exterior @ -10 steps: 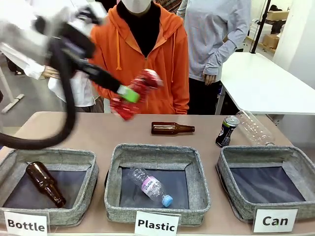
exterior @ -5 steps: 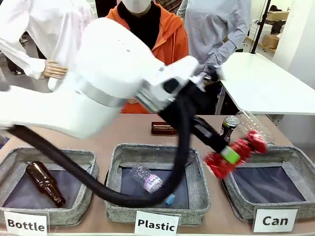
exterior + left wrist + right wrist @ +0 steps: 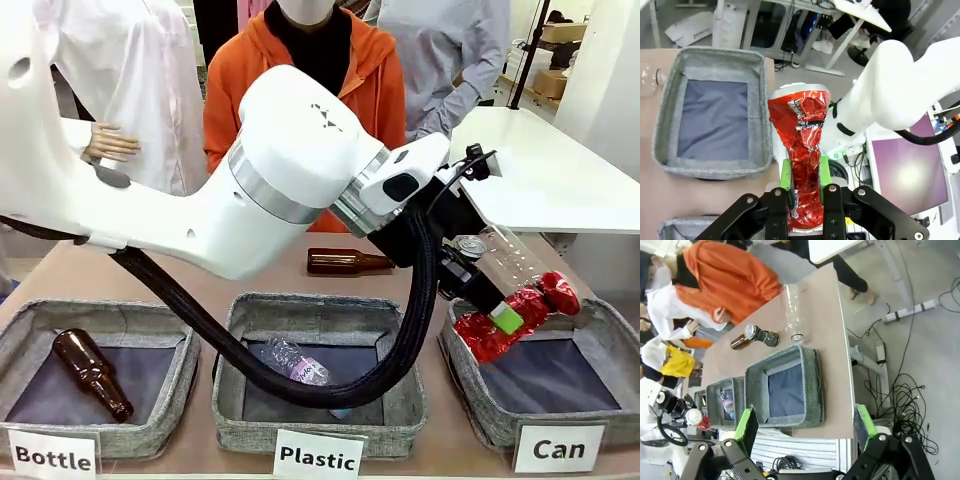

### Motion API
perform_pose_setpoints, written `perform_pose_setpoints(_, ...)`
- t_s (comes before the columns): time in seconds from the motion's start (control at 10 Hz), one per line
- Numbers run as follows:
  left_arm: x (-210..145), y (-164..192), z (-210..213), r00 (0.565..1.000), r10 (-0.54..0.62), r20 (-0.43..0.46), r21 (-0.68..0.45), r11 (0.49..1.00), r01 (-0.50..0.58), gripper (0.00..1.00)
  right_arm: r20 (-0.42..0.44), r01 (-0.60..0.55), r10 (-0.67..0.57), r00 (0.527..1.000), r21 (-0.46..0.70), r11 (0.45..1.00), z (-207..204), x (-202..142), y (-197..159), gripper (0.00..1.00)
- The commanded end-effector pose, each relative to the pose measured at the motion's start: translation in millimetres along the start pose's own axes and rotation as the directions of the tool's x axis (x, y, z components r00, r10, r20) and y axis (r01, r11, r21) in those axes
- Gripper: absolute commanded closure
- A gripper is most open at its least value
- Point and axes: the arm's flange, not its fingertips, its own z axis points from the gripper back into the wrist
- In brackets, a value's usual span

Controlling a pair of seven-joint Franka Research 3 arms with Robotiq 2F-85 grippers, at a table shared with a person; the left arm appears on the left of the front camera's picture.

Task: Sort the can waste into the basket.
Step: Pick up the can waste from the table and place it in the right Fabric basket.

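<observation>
A crushed red can [image 3: 540, 298] hangs over the near left part of the grey "Can" basket [image 3: 500, 425], with my left gripper [image 3: 507, 319] shut on its middle. In the left wrist view the red can [image 3: 802, 125] rises between the green pads [image 3: 785, 175], tilted, beside the basket's rim [image 3: 710, 167]. A black-and-blue can [image 3: 468, 244] stands on the table behind the basket, partly hidden by my arm. My right gripper [image 3: 805, 427] is open and empty, off the table's end, looking at the basket [image 3: 812, 385] and the black-and-blue can [image 3: 760, 335].
A clear plastic bottle [image 3: 512, 262] lies behind the Can basket. A brown bottle [image 3: 345, 262] lies mid-table. The "Plastic" basket [image 3: 320, 430] holds a clear bottle, the "Bottle" basket [image 3: 100, 440] a brown one. A person in an orange hoodie [image 3: 370, 80] stands at the far side.
My left arm has swung the red can from left of centre, across the middle, to above the Can basket on the right. The right gripper stays open.
</observation>
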Motion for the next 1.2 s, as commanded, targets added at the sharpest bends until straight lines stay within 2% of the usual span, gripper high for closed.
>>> perform_pose_setpoints(0.0,-2.6,-14.9,-1.6,1.000,-0.011,-0.002,0.017,1.000,0.011,0.75,-0.004,0.013,-0.013,1.000,-0.003,1.000,-1.1,-5.3,2.8,0.00)
perform_pose_setpoints(0.1,0.0,0.0,0.0,1.000,0.000,0.000,0.000,1.000,0.000,0.75,-0.004,0.013,-0.013,1.000,-0.003,1.000,-1.1,-5.3,2.8,0.00)
perform_pose_setpoints(0.2,-2.9,-7.1,-0.3,0.996,-0.084,0.036,0.019,0.996,0.084,0.75,-0.004,0.013,-0.013,1.000,-0.003,1.000,-1.1,-5.3,2.8,0.00)
perform_pose_setpoints(0.3,15.9,7.8,-22.8,0.994,-0.108,-0.015,0.224,0.968,0.108,0.75,-0.004,0.013,-0.013,1.000,-0.003,1.000,-1.1,-5.3,2.8,0.00)
perform_pose_setpoints(0.5,43.6,24.3,-63.2,0.980,-0.152,-0.125,0.331,0.925,0.186,0.75,-0.004,0.013,-0.013,1.000,-0.003,1.000,-1.1,-5.3,2.8,0.00)
perform_pose_setpoints(0.6,49.9,29.1,-85.2,0.970,-0.148,-0.194,0.345,0.915,0.208,0.75,-0.004,0.013,-0.013,1.000,-0.003,1.000,-1.1,-5.3,2.8,0.00)
perform_pose_setpoints(0.7,52.5,33.2,-95.1,0.962,-0.156,-0.224,0.352,0.907,0.229,0.75,-0.004,0.013,-0.013,1.000,-0.003,1.000,-1.1,-5.3,2.8,0.00)
perform_pose_setpoints(0.9,55.9,32.1,-101.0,0.964,-0.173,-0.200,0.379,0.894,0.239,0.75,-0.004,0.013,-0.013,1.000,-0.003,1.000,-1.1,-5.3,2.8,0.00)
perform_pose_setpoints(1.1,56.6,34.9,-103.6,0.963,-0.185,-0.196,0.354,0.903,0.245,0.18,-0.004,0.013,-0.013,1.000,-0.003,1.000,-1.1,-5.3,2.8,0.00)
